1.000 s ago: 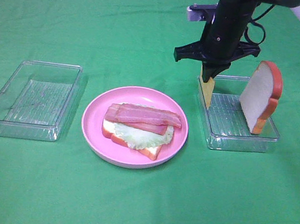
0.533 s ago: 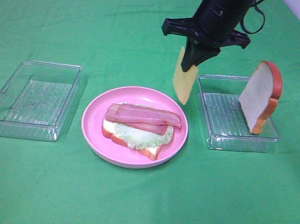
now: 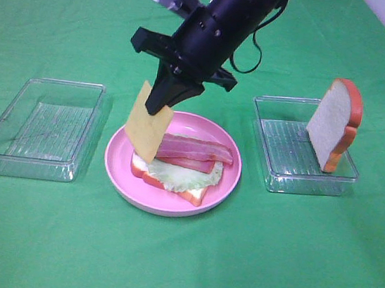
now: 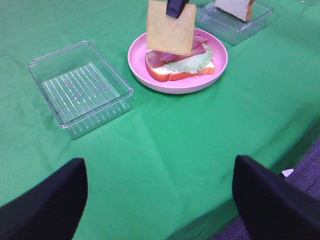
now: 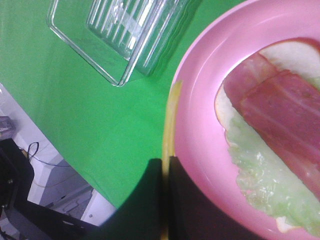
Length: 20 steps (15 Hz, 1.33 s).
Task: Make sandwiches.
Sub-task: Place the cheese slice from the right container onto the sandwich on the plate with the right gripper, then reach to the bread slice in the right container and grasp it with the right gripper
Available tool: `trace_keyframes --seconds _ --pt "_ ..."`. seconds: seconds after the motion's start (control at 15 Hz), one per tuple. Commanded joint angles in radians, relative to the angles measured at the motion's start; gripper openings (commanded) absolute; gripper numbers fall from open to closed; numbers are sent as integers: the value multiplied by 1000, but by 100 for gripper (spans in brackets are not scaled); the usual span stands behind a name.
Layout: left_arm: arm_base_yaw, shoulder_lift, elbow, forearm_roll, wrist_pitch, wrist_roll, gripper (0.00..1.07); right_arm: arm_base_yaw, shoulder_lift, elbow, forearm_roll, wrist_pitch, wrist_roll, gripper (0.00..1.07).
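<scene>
The open sandwich point(image 3: 183, 164) lies on the round pink plate point(image 3: 116, 157): a bread slice, pale green lettuce and pink-red bacon strips on top. My right gripper point(image 3: 164, 98) reaches across the middle and is shut on a thin yellow cheese slice point(image 3: 147, 125), which hangs over the plate's left side. In the right wrist view the cheese point(image 5: 169, 125) shows edge-on between the fingers point(image 5: 145, 200), above the plate rim point(image 5: 200, 75) and beside the bacon point(image 5: 280, 110). A second bread slice point(image 3: 333, 123) leans upright in the right clear container point(image 3: 280, 177). My left gripper point(image 4: 160, 200) is open, empty and high near the table's front edge.
An empty clear container point(image 3: 42, 128) stands left of the plate; it also shows in the left wrist view point(image 4: 80, 87). Green cloth point(image 3: 176, 270) covers the table. The table's front edge and the floor point(image 4: 300, 170) show in the left wrist view.
My right gripper lifted the cheese slice out of the right container and carried it left, from beside the container to over the plate's left side. The arm now leans across the plate.
</scene>
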Motion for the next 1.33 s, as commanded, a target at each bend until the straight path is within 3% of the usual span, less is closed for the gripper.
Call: trace_keyframes --seconds 0.07,0.33,0.53,0.6,0.67,0.8,0.87,1.13,1.33 --pt "1 -22 3 -6 -10 -2 76 0 55 8 10 -27 -18 0" --pt "1 -22 3 -6 -10 -2 76 0 70 8 -89 -91 44 0" --pt "1 -22 3 -6 -10 -2 76 0 70 8 -237 -110 146 0" --pt "1 -22 3 -6 -10 -2 76 0 70 8 -306 -108 195 19" --pt "1 -22 3 -6 -10 -2 76 0 70 8 -317 -108 201 31" --pt "1 -22 3 -6 -10 -2 76 0 70 5 -326 -106 201 67" --pt "1 -22 3 -6 -10 -2 76 0 62 4 -334 -105 201 77" --pt "1 -22 3 -6 -10 -2 76 -6 -13 4 -433 -84 236 80" --pt "1 -22 3 -6 -10 -2 76 -68 -158 4 -496 -56 243 80"
